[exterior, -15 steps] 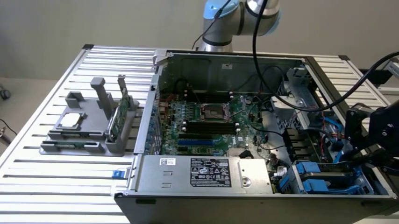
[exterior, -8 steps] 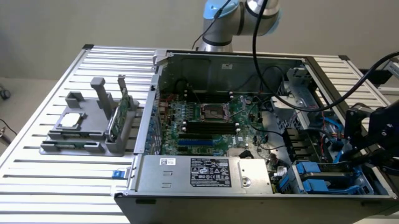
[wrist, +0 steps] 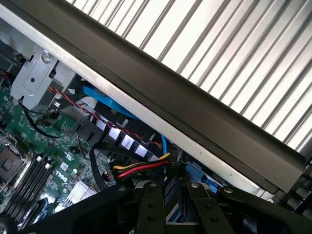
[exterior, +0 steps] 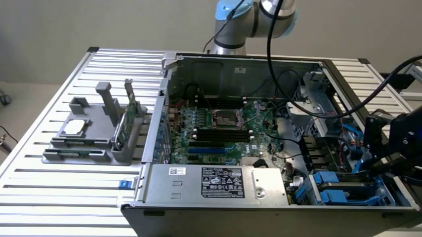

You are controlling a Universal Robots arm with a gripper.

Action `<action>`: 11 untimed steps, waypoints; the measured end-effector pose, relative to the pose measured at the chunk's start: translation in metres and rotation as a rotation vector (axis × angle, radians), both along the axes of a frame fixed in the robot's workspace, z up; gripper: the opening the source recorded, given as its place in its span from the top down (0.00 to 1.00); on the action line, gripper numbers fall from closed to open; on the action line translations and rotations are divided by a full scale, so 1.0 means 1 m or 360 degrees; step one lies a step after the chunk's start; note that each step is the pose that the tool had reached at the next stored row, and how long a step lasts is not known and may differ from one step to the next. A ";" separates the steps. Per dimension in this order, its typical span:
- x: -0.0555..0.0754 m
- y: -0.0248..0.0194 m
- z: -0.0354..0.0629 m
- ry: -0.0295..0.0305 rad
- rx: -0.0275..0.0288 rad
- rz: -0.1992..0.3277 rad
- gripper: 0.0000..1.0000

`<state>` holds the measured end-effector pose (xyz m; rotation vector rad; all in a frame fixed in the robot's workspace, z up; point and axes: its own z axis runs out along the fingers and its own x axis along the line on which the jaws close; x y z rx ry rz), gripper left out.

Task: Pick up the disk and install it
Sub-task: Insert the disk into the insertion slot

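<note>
Slatted metal table [exterior: 53,207] carries an open computer case [exterior: 264,66] lying on its side, with the green motherboard [exterior: 218,133] exposed and a labelled silver power supply [exterior: 218,182] along the near edge. On the exterior view's left stands a grey fixture [exterior: 99,153], which holds a small square chip [exterior: 76,127] lying flat and a green card [exterior: 126,121] standing upright in a slot. The robot arm [exterior: 244,19] rises behind the case, and its black cables loop across to the exterior view's right, where the dark wrist hangs at the case's right end, above a bay with blue carriers [exterior: 333,195].

In the wrist view, the gripper [wrist: 173,189] points down into that end of the case, just inside the dark rim [wrist: 195,122]. Its two black fingers [wrist: 150,209] stand parallel and partly closed, around a narrow piece with blue edging seen edge-on, which appears to be the disk [wrist: 170,199]. The disk is thus upright between the fingers, not yet gripped, over the drive bay and close to a red, yellow and black cable bundle [wrist: 141,168]. How deep it sits in the bay cannot be told.
</note>
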<state>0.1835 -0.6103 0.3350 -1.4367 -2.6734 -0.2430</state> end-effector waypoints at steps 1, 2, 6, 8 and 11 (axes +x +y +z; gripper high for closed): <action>0.000 0.0000 -0.0001 -0.00002 0.00000 0.0000 0.75; 0.000 0.0001 -0.0002 -0.00001 0.00006 0.0000 0.78; 0.000 0.0004 -0.0001 0.00001 0.00000 0.0000 0.83; 0.000 0.0004 0.0001 0.00018 0.00003 0.0000 0.83; 0.000 0.0005 0.0021 0.00083 0.00009 0.0000 0.83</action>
